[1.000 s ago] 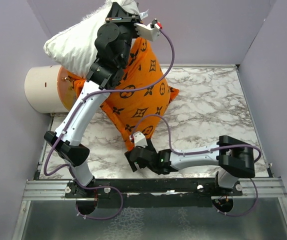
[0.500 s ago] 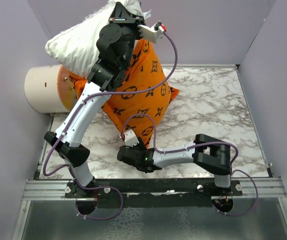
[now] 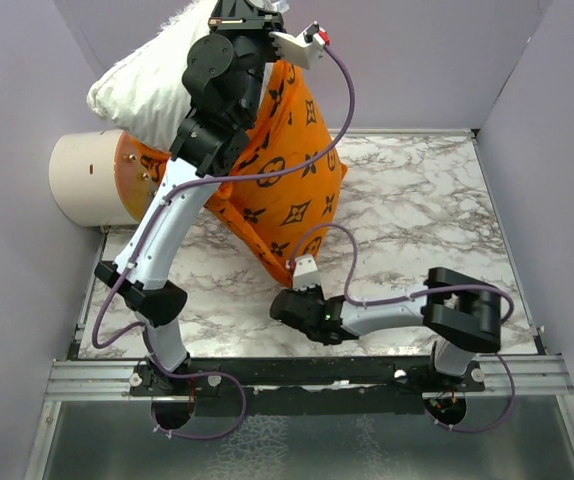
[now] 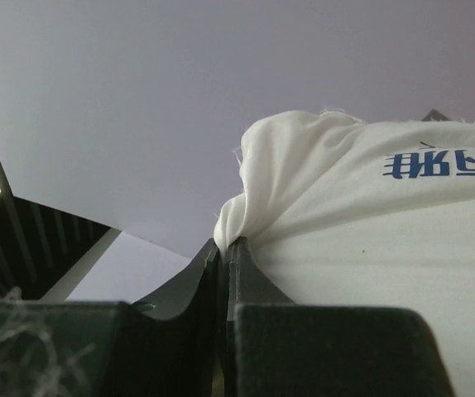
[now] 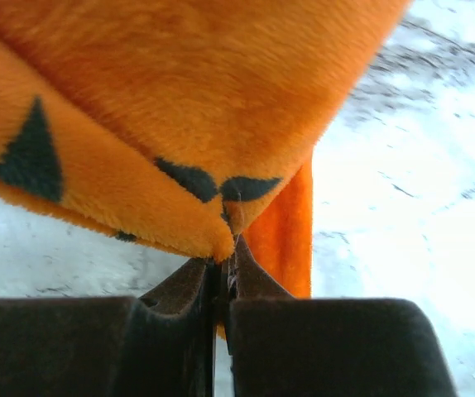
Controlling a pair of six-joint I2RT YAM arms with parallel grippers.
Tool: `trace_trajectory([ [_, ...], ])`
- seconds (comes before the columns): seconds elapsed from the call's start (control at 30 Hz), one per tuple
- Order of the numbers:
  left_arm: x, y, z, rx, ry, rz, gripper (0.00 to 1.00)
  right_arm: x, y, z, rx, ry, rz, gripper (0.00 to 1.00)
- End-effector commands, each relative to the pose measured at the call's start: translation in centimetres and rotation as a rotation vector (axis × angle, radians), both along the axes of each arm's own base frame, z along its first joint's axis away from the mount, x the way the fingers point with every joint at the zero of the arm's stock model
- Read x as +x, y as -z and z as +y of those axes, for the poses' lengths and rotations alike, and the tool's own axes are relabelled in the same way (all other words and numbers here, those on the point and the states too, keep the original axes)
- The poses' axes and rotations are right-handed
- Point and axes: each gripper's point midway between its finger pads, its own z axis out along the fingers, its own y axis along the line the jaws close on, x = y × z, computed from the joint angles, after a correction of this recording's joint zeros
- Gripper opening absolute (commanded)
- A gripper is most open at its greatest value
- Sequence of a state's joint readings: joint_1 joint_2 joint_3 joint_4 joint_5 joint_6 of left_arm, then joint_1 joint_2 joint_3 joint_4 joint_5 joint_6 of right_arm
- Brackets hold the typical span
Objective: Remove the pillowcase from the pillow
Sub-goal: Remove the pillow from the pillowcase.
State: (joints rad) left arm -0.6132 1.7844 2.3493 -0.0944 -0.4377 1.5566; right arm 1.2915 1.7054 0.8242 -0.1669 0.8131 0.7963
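Observation:
High at the back left, my left gripper (image 3: 239, 12) holds up the white pillow (image 3: 145, 85). In the left wrist view its jaws (image 4: 223, 246) are shut on a bunched corner of the pillow (image 4: 362, 240). The orange pillowcase (image 3: 289, 170) with black motifs hangs from the pillow's lower part down to the table. My right gripper (image 3: 289, 287) sits low at the front centre, at the hanging corner. In the right wrist view its jaws (image 5: 225, 263) are shut on the pillowcase (image 5: 179, 99) at its corner seam.
A cream cylinder (image 3: 82, 180) with an orange face lies at the left edge behind the pillowcase. The marble tabletop (image 3: 427, 210) stretches to the right, walled by purple panels. A metal rail (image 3: 297, 375) runs along the front by the arm bases.
My right gripper went from open to shut on the pillowcase's lower corner, and ended a little further right. The left arm raised the pillow slightly, drawing the pillowcase longer.

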Motion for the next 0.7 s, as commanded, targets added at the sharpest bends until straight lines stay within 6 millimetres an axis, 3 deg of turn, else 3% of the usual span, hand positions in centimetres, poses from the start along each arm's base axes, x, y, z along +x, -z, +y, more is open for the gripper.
trace_trajectory([
  [0.0, -6.8, -11.5, 6.7, -0.165, -0.021, -0.457, 0.0, 0.5, 0.1, -4.9, 0.162, 0.157, 0.041, 0.01],
  [0.17, -6.2, -12.7, 9.4, -0.146, -0.053, -0.543, 0.0, 1.3, 0.8, -8.3, 0.35, 0.264, 0.132, 0.01],
  [0.47, -6.1, -13.8, 17.5, -0.141, -0.139, -0.64, 0.0, 0.5, 3.1, -13.6, 0.539, 0.481, 0.248, 0.01],
  [0.67, -6.1, -14.0, 22.2, -0.124, -0.176, -0.675, 0.0, 1.2, 2.1, -16.5, 0.622, 0.597, 0.222, 0.01],
])
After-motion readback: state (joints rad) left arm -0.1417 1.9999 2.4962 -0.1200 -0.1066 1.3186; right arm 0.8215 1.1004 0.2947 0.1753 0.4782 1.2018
